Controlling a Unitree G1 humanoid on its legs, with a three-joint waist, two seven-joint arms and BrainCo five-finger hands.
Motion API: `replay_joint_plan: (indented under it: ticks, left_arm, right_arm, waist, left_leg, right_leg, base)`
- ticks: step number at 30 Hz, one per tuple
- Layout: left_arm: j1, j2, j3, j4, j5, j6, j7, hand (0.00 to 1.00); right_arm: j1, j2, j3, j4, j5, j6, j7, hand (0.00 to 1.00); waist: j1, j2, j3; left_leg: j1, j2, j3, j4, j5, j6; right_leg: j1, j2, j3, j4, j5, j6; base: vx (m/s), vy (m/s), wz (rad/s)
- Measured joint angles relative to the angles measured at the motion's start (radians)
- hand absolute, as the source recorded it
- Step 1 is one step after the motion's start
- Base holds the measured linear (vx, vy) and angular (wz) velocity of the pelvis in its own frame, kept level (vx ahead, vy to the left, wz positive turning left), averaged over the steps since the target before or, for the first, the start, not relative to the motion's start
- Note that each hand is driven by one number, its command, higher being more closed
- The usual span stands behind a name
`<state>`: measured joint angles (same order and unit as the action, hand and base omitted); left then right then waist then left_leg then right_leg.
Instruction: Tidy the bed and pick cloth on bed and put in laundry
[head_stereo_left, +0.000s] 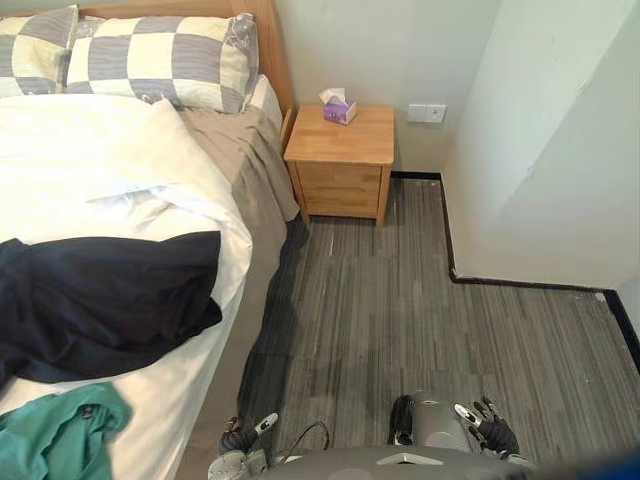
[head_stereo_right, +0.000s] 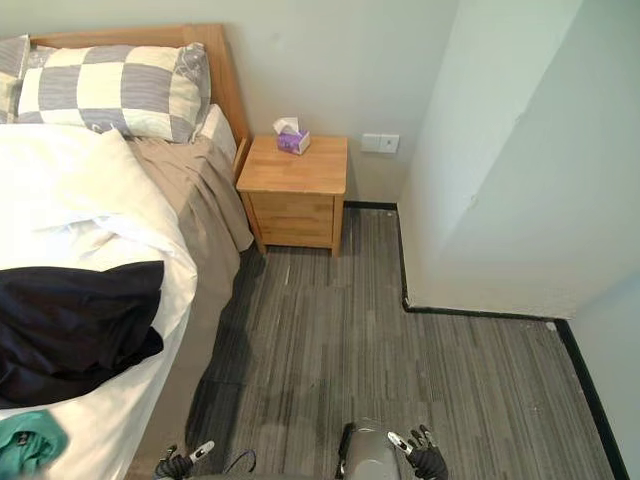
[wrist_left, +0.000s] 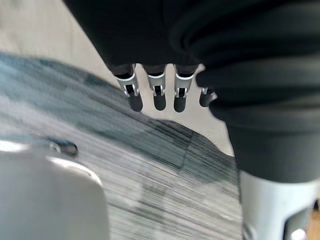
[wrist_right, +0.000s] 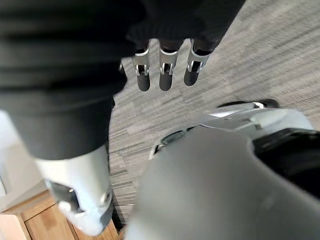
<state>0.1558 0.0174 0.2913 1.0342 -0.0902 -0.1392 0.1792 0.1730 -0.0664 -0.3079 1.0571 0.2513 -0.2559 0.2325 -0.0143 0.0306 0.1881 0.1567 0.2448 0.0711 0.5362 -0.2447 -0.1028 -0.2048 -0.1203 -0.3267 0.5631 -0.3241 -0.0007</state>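
You see a dark cloth (head_stereo_left: 100, 300) and a green cloth (head_stereo_left: 55, 430) lying on the bed (head_stereo_left: 100, 150). Your left hand (head_stereo_left: 241, 438) and right hand (head_stereo_left: 490, 428) hang low over the floor (head_stereo_left: 400, 300) beside the bed. Both hands have loose, straight fingers and hold nothing.

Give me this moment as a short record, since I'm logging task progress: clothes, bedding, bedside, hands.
clothes: dark navy garment spread on the white duvet; green garment crumpled at the bed's near edge
pillows: checked pillows at the headboard
bedside: wooden nightstand, tissue box on top
left hand: low over the floor, fingers straight, empty
right hand: low over the floor, fingers straight, empty
progress: neither garment picked up yet
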Motion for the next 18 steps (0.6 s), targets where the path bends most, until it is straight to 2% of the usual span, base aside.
replay_joint_plan:
  ticks: [1,2,4,5,7,8,9,10,11,12,13,14,15,16,17,18]
  left_arm:
    - [0.007,0.000,0.007,-0.014,0.000,-0.018,0.003,0.00]
    - [0.018,-0.005,0.015,-0.027,0.001,-0.041,0.003,0.00]
    - [0.028,-0.005,0.026,-0.032,0.001,-0.063,0.003,0.00]
    - [0.030,-0.002,0.025,-0.032,0.001,-0.065,0.002,0.00]
    - [0.038,-0.008,0.023,-0.032,-0.001,-0.068,-0.004,0.00]
    - [0.036,-0.006,0.022,-0.032,0.000,-0.069,-0.010,0.00]
    - [0.036,-0.013,0.019,-0.036,0.001,-0.070,-0.020,0.00]
    - [0.039,-0.015,0.016,-0.033,0.001,-0.069,-0.021,0.00]
    - [0.034,0.012,0.014,-0.035,0.000,-0.068,-0.023,0.00]
    - [0.030,0.018,0.014,-0.043,0.000,-0.067,-0.023,0.00]
    - [0.028,0.020,0.013,-0.046,0.000,-0.065,-0.025,0.00]
    - [0.022,0.019,0.012,-0.051,0.000,-0.061,-0.028,0.00]
    - [0.018,0.022,0.012,-0.052,-0.001,-0.061,-0.028,0.00]
    - [0.017,0.026,0.002,-0.048,-0.001,-0.059,-0.028,0.00]
    - [0.020,0.008,-0.019,-0.043,-0.003,-0.058,-0.027,0.00]
    - [0.018,0.011,-0.017,-0.039,-0.008,-0.056,-0.028,0.00]
  right_arm:
    - [0.006,-0.003,0.000,0.000,0.000,0.001,0.000,0.00]
    - [0.009,-0.005,0.000,0.001,0.001,0.001,0.001,0.00]
    - [0.002,-0.002,0.007,0.001,0.000,0.006,0.003,0.00]
    - [0.002,0.000,0.009,0.001,0.000,0.009,0.005,0.00]
    - [0.001,0.001,0.009,0.001,0.000,0.011,0.016,0.00]
    - [-0.003,0.003,0.009,0.000,-0.001,0.011,0.024,0.00]
    - [-0.002,0.002,0.003,-0.013,-0.001,0.009,0.035,0.00]
    - [-0.002,-0.001,0.000,-0.012,-0.001,0.009,0.038,0.00]
    - [-0.010,0.016,0.008,-0.001,-0.003,0.013,0.039,0.00]
    - [-0.014,0.023,0.024,-0.012,-0.012,0.010,0.043,0.00]
    - [-0.015,0.030,0.026,-0.021,-0.013,0.008,0.043,0.00]
    - [-0.023,0.038,0.031,-0.024,-0.017,0.003,0.042,0.00]
    - [-0.029,0.044,0.032,-0.028,-0.019,-0.002,0.042,0.00]
    - [-0.027,0.048,0.031,-0.027,-0.023,-0.006,0.041,0.00]
    - [-0.020,0.031,0.020,-0.034,-0.036,-0.010,0.042,0.00]
    - [-0.026,0.026,0.022,-0.023,-0.048,-0.007,0.040,0.00]
  waist:
    - [0.001,0.003,-0.002]
    - [0.007,0.008,-0.003]
    - [0.014,0.001,0.002]
    - [0.014,-0.002,0.003]
    - [0.027,-0.004,0.004]
    - [0.032,-0.008,0.006]
    - [0.031,0.005,0.002]
    - [0.031,0.010,0.000]
    - [0.036,-0.026,0.006]
    - [0.035,-0.048,-0.003]
    - [0.039,-0.044,-0.001]
    - [0.043,-0.047,0.004]
    - [0.049,-0.044,0.017]
    - [0.052,-0.046,0.022]
    - [0.048,-0.011,0.005]
    - [0.052,-0.018,0.002]
  left_leg:
    - [-0.100,0.024,-0.040,0.193,0.071,-0.005]
    - [-0.181,0.046,-0.056,0.351,0.085,-0.008]
    - [-0.293,0.046,-0.038,0.538,0.048,0.003]
    - [-0.318,0.038,-0.026,0.550,0.033,0.003]
    - [-0.377,0.010,0.041,0.468,-0.029,0.019]
    - [-0.393,-0.018,0.090,0.330,-0.042,0.031]
    - [-0.399,-0.058,0.156,0.043,0.015,0.062]
    - [-0.387,-0.062,0.177,0.021,0.018,0.128]
    - [-0.344,-0.103,0.223,-0.036,0.036,0.133]
    - [-0.339,-0.117,0.236,-0.064,0.043,0.131]
    - [-0.339,-0.120,0.252,-0.065,0.043,0.130]
    - [-0.352,-0.103,0.287,-0.015,0.043,0.119]
    - [-0.378,-0.085,0.320,0.050,0.049,0.094]
    - [-0.376,-0.095,0.363,-0.039,0.041,0.084]
    - [-0.368,-0.090,0.379,-0.097,0.069,0.155]
    - [-0.358,-0.104,0.390,-0.101,0.062,0.145]
  right_leg:
    - [0.041,0.023,-0.014,-0.041,-0.004,-0.007]
    - [0.079,0.040,-0.022,-0.076,-0.007,-0.012]
    - [0.167,0.054,-0.031,-0.143,-0.008,-0.016]
    - [0.195,0.053,-0.034,-0.166,-0.008,-0.017]
    - [0.267,0.044,-0.034,-0.220,-0.001,-0.025]
    - [0.287,0.025,-0.032,-0.225,0.000,-0.004]
    - [0.299,0.005,-0.030,-0.203,-0.023,0.046]
    - [0.299,0.003,-0.025,-0.195,-0.031,0.058]
    - [0.297,-0.028,0.015,-0.209,-0.029,0.067]
    - [0.321,-0.028,0.030,-0.275,0.006,0.073]
    - [0.342,-0.028,0.037,-0.323,0.028,0.076]
    - [0.387,-0.029,0.034,-0.398,0.078,0.076]
    - [0.408,-0.032,0.037,-0.418,0.097,0.082]
    - [0.428,-0.051,0.030,-0.429,0.101,0.087]
    - [0.438,-0.039,0.032,-0.439,0.095,0.096]
    - [0.447,-0.052,0.032,-0.448,0.095,0.097]
  base:
    - [0.20,-0.153,0.22]
    - [0.22,-0.119,0.12]
    - [0.27,-0.040,0.10]
    - [0.35,0.012,0.10]
    - [0.33,0.089,-0.06]
    - [0.47,0.218,-0.08]
    - [0.39,0.187,0.01]
    - [0.39,0.173,0.12]
    - [0.24,0.088,0.09]
    - [0.39,0.136,0.03]
    - [0.38,0.141,0.03]
    - [0.34,0.155,0.02]
    - [0.26,0.176,0.12]
    - [0.18,0.182,0.11]
    - [0.18,0.164,0.08]
    - [0.21,0.144,0.04]
